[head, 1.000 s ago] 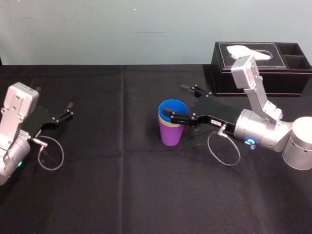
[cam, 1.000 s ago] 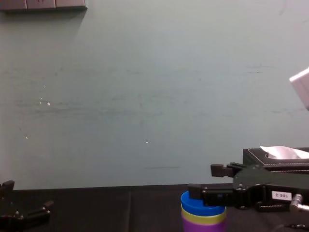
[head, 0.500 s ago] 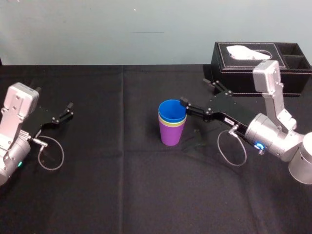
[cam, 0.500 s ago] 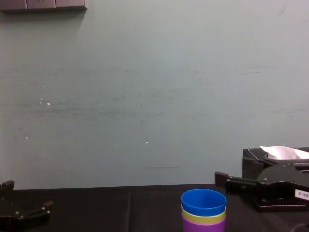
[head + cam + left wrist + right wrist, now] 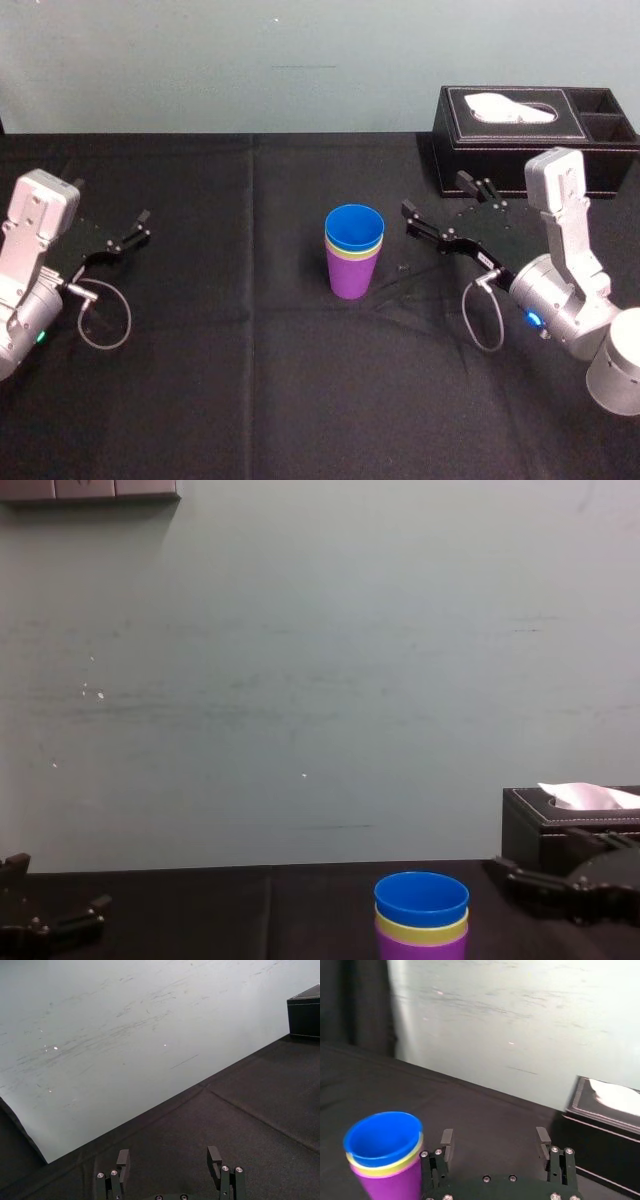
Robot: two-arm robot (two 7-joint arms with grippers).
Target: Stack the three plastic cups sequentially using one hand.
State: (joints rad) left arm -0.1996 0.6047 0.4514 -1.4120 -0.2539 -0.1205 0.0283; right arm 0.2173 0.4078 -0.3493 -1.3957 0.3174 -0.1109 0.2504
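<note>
Showing 3 cups (image 5: 352, 255) stacked, right gripper (image 5: 434, 194) empty

Finds the cups upright near the middle of the black cloth (image 5: 250, 380): purple cup (image 5: 351, 278) at the bottom on the cloth, yellow-green cup (image 5: 421, 932) nested in it with just a rim band showing, blue cup (image 5: 421, 900) nested on top, mouth open upward. Puts the right gripper low over the cloth to the right of the cups, near them but apart, fingers pointing their way. Reads its fingers as spread wide, gripping nothing; confirms the same from the right wrist view, with the cups off to 1 side of the gap and not between the fingers. Places the black tissue box (image 5: 520, 150) behind the right gripper, toward the cloth's far right, white tissue (image 5: 505, 106) poking from its slot. Leaves the left gripper (image 5: 169, 1151) parked at the far left, well apart from the cups, fingers likewise spread over bare cloth.
</note>
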